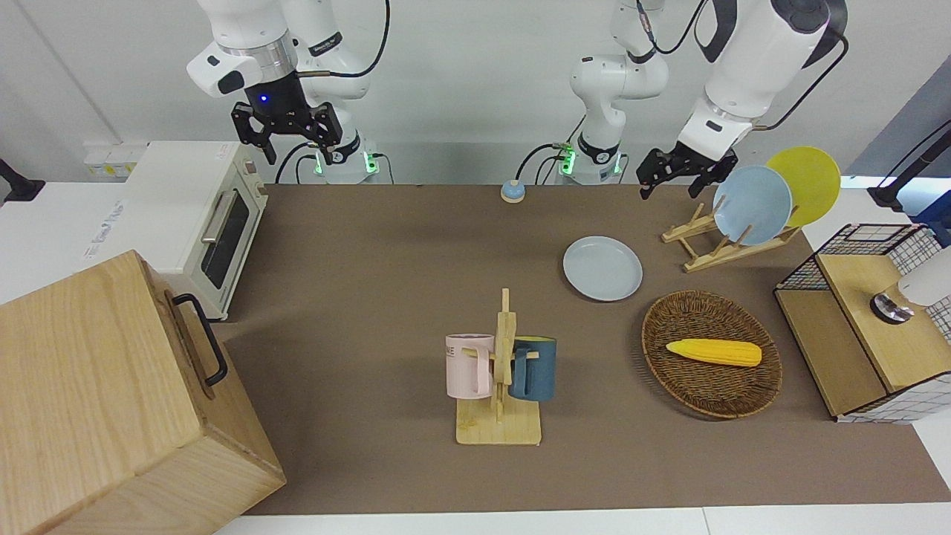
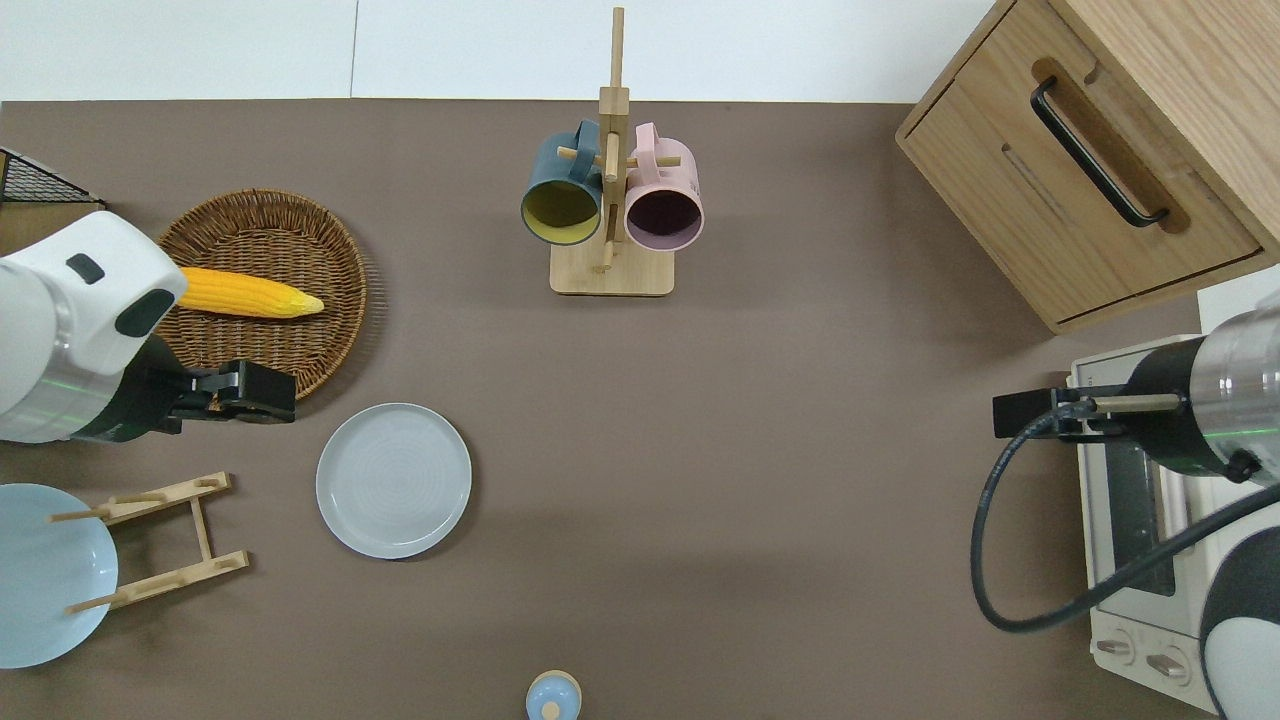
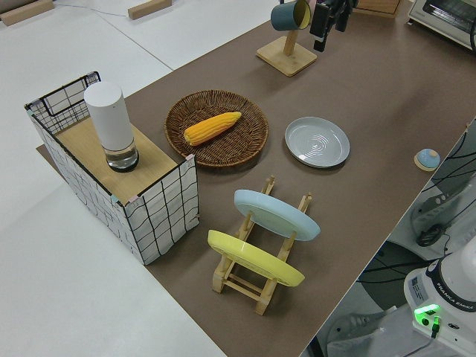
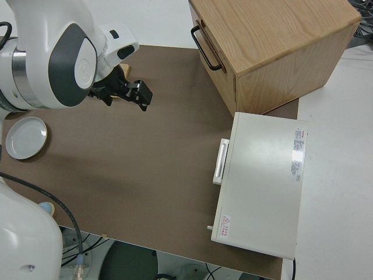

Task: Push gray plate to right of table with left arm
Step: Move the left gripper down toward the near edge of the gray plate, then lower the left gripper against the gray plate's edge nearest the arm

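In the front view, the gray plate (image 1: 602,268) lies flat on the table (image 1: 386,245), toward the left arm's end, with a wicker basket (image 1: 712,364) holding a corn cob (image 1: 714,352) just beside it and farther from the robots, and a wooden plate rack (image 1: 709,241) carrying a sky-blue plate (image 1: 752,195) and a yellow plate (image 1: 806,184) nearer the left arm's end. The left tool (image 1: 671,177) hangs in the air off the left arm (image 1: 750,67), apart from the gray plate, its fingers visibly spread; the right tool (image 1: 286,134) is parked, fingers also spread. In the overhead view, the left tool (image 2: 262,393) is over the rim of the wicker basket (image 2: 300,330), just short of the gray plate (image 2: 393,479) on its left-arm side; that looks like a sensible start for a push toward the right arm's end, since the tool must come down on this side of the plate. The mug stand (image 2: 610,215) stands farther from the robots than the likely path. In the left side view, the gray plate (image 3: 317,141) rests between the wicker basket (image 3: 216,128) and a small blue bell (image 3: 427,158), untouched. The right side view shows the gray plate (image 4: 24,137) at its edge, and the parked right tool (image 4: 129,93).
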{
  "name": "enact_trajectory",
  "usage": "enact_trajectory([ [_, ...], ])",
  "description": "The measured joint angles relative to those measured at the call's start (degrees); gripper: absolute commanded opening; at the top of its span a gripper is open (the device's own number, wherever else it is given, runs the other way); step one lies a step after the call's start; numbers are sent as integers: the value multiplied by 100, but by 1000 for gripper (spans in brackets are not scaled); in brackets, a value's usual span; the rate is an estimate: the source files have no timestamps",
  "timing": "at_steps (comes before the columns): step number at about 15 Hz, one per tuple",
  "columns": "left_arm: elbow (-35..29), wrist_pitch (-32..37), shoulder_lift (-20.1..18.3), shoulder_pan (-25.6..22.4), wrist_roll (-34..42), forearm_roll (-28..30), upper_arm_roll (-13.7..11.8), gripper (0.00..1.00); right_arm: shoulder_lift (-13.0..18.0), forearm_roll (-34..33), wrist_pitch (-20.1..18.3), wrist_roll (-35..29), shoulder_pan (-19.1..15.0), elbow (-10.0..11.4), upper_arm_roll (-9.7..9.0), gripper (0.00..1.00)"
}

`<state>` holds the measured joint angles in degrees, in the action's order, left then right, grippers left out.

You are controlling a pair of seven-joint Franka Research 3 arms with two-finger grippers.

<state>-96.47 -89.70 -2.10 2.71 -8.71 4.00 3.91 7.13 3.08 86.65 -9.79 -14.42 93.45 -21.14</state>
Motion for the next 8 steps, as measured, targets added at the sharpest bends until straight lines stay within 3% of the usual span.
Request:
enact_trajectory([
  [8, -1354, -951, 60, -4, 6, 0, 8, 985, 0, 0, 0, 0, 0, 0, 0, 996],
])
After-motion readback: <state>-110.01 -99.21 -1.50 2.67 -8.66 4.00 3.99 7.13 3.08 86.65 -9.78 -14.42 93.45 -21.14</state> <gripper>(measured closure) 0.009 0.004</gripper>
